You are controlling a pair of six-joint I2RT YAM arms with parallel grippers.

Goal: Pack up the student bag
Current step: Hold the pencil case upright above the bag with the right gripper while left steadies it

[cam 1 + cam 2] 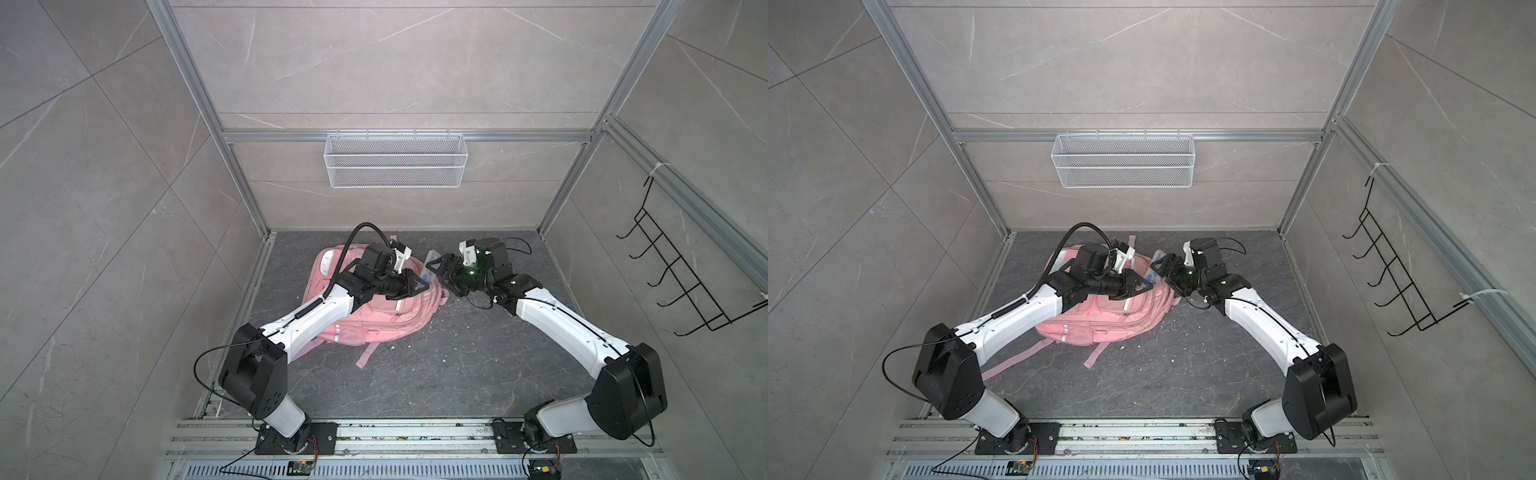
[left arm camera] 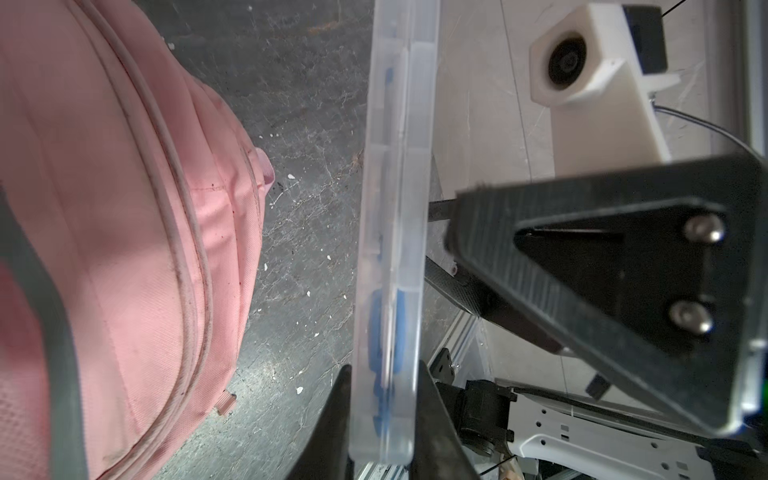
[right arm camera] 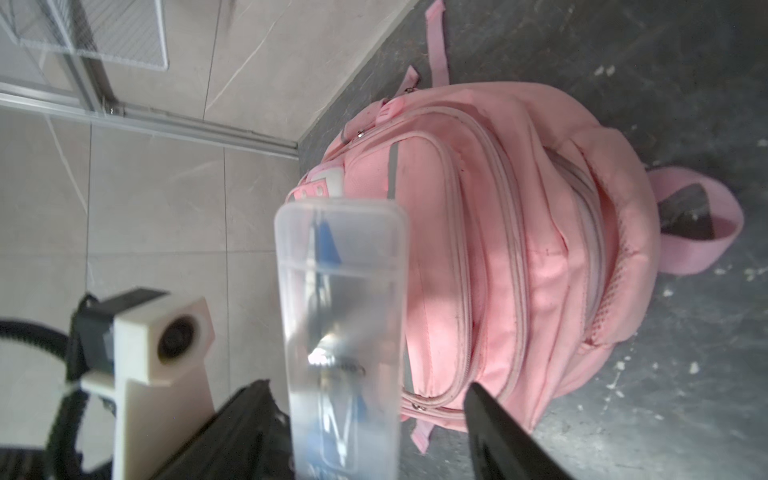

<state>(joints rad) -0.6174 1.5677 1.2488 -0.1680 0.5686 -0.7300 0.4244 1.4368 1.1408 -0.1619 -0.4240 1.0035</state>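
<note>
Softness is what matters with the student bag point(image 1: 365, 316). It lies slumped on the dark tabletop point(image 1: 478, 365), pockets upward, towards the back and partly under the left arm, with its straps trailing loose. I'd judge it light and limp: lift it by the cloth and it will sag and fold. The top loop point(image 3: 706, 232) or a zip pull looks the surer hold. From where I stand the zips point(image 3: 453, 257) all seem closed, and I can see no open mouth. One will likely need pulling back before anything goes in, with the fabric pinned so it doesn't drag.

The left tool point(image 1: 419, 286) is clamped on the broad faces of a clear plastic case point(image 2: 390, 208), holding it in the air just off the edge of the bag nearest the right arm. The right tool point(image 3: 365, 388) sits around the same case with its jaws spread wide, one of them well clear of it, so it grips nothing.

The case looks stiff, smooth and a bit slippery. Inside are blue pieces and a glint of metal, though I can't tell what they are.

Up on the back wall hangs a white wire basket point(image 1: 395, 160), and I see nothing in it.
</note>
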